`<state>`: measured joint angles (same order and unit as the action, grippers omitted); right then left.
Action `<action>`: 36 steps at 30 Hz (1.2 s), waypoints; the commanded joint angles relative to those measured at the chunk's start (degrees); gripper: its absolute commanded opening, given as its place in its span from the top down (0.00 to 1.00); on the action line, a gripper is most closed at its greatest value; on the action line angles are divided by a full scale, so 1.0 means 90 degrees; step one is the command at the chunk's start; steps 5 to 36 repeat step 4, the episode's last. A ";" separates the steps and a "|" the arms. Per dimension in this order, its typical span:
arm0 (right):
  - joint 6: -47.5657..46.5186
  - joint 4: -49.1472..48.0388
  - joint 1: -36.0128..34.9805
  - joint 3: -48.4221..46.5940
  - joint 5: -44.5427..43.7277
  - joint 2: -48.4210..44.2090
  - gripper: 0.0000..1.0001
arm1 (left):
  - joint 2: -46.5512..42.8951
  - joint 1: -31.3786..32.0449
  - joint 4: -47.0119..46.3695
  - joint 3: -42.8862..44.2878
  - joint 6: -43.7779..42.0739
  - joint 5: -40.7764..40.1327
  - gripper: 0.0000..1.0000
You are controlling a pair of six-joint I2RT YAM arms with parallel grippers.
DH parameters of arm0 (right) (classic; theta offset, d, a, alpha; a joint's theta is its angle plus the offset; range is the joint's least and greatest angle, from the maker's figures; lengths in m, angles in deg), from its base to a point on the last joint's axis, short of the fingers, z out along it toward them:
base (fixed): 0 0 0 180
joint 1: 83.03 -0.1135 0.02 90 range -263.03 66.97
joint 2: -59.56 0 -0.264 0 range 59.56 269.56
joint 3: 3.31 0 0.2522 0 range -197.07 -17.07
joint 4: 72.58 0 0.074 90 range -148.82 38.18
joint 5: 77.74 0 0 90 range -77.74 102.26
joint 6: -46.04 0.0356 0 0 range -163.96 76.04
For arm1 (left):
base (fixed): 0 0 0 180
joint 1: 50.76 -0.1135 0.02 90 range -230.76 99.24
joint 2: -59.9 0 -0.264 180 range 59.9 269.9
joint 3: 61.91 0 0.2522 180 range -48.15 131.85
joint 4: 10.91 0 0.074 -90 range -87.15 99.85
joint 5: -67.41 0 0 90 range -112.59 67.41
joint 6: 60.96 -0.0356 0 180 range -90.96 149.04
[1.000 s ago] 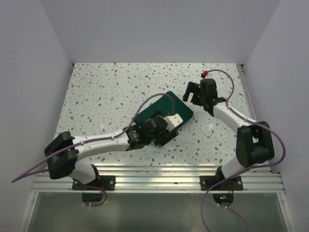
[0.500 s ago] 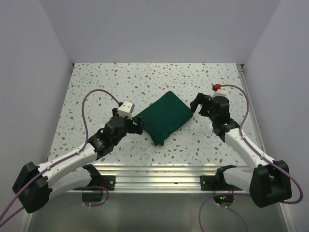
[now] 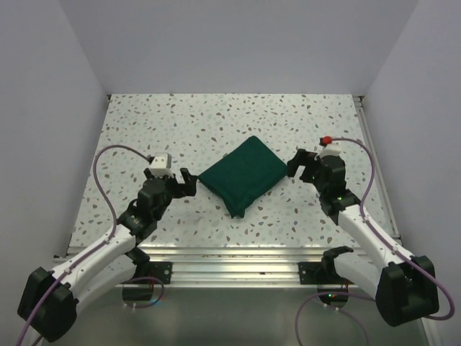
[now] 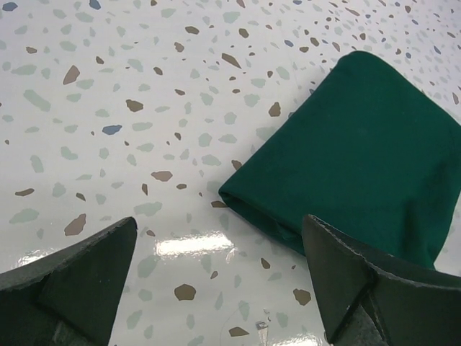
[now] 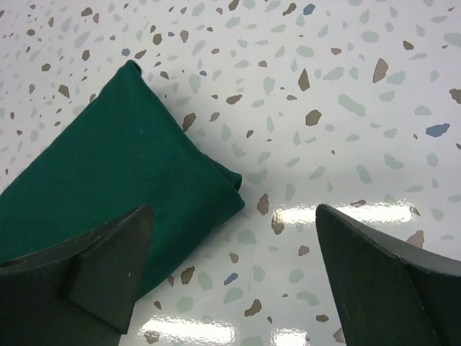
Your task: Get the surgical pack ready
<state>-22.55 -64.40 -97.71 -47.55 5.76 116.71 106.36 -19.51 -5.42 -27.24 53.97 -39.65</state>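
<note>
The surgical pack point(image 3: 243, 174) is a folded dark green cloth bundle lying flat at the middle of the speckled table; its contents are hidden inside. In the left wrist view the surgical pack point(image 4: 360, 158) fills the upper right, and in the right wrist view the surgical pack point(image 5: 108, 180) lies at the left. My left gripper point(image 3: 186, 180) hovers just off the bundle's left corner, open and holding nothing. My right gripper point(image 3: 297, 164) sits close to the bundle's right corner, also open and empty. Both sets of jaws stand wide apart over bare table.
The speckled table point(image 3: 166, 130) is enclosed by white walls at the left, back and right. A metal rail point(image 3: 238, 263) runs along the near edge by the arm bases. Purple cables point(image 3: 101, 180) loop beside each arm.
My left arm has pulled back off the bundle toward the left, leaving it on the table. The right arm has drawn back and down to the right of the bundle, which now lies uncovered.
</note>
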 commanded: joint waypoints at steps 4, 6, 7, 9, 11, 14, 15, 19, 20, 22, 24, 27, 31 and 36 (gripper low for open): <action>-0.0104 -0.0453 0.0010 0.0086 -0.0059 -0.0089 0.01 | -0.0084 -0.0073 -0.0399 -0.0018 0.0101 0.0011 0.00; -0.0104 -0.0453 0.0010 0.0086 -0.0059 -0.0089 0.01 | -0.0084 -0.0073 -0.0399 -0.0018 0.0101 0.0011 0.00; -0.0104 -0.0453 0.0010 0.0086 -0.0059 -0.0089 0.01 | -0.0084 -0.0073 -0.0399 -0.0018 0.0101 0.0011 0.00; -0.0104 -0.0453 0.0010 0.0086 -0.0059 -0.0089 0.01 | -0.0084 -0.0073 -0.0399 -0.0018 0.0101 0.0011 0.00; -0.0104 -0.0453 0.0010 0.0086 -0.0059 -0.0089 0.01 | -0.0084 -0.0073 -0.0399 -0.0018 0.0101 0.0011 0.00; -0.0104 -0.0453 0.0010 0.0086 -0.0059 -0.0089 0.01 | -0.0084 -0.0073 -0.0399 -0.0018 0.0101 0.0011 0.00; -0.0104 -0.0453 0.0010 0.0086 -0.0059 -0.0089 0.01 | -0.0084 -0.0073 -0.0399 -0.0018 0.0101 0.0011 0.00; -0.0104 -0.0453 0.0010 0.0086 -0.0059 -0.0089 0.01 | -0.0084 -0.0073 -0.0399 -0.0018 0.0101 0.0011 0.00; -0.0104 -0.0453 0.0010 0.0086 -0.0059 -0.0089 0.01 | -0.0084 -0.0073 -0.0399 -0.0018 0.0101 0.0011 0.00; -0.0104 -0.0453 0.0010 0.0086 -0.0059 -0.0089 0.01 | -0.0084 -0.0073 -0.0399 -0.0018 0.0101 0.0011 0.00; -0.0104 -0.0453 0.0010 0.0086 -0.0059 -0.0089 0.01 | -0.0084 -0.0073 -0.0399 -0.0018 0.0101 0.0011 0.00; -0.0104 -0.0453 0.0010 0.0086 -0.0059 -0.0089 0.01 | -0.0084 -0.0073 -0.0399 -0.0018 0.0101 0.0011 0.00; -0.0104 -0.0453 0.0010 0.0086 -0.0059 -0.0089 0.01 | -0.0084 -0.0073 -0.0399 -0.0018 0.0101 0.0011 0.00; -0.0104 -0.0453 0.0010 0.0086 -0.0059 -0.0089 0.01 | -0.0084 -0.0073 -0.0399 -0.0018 0.0101 0.0011 0.00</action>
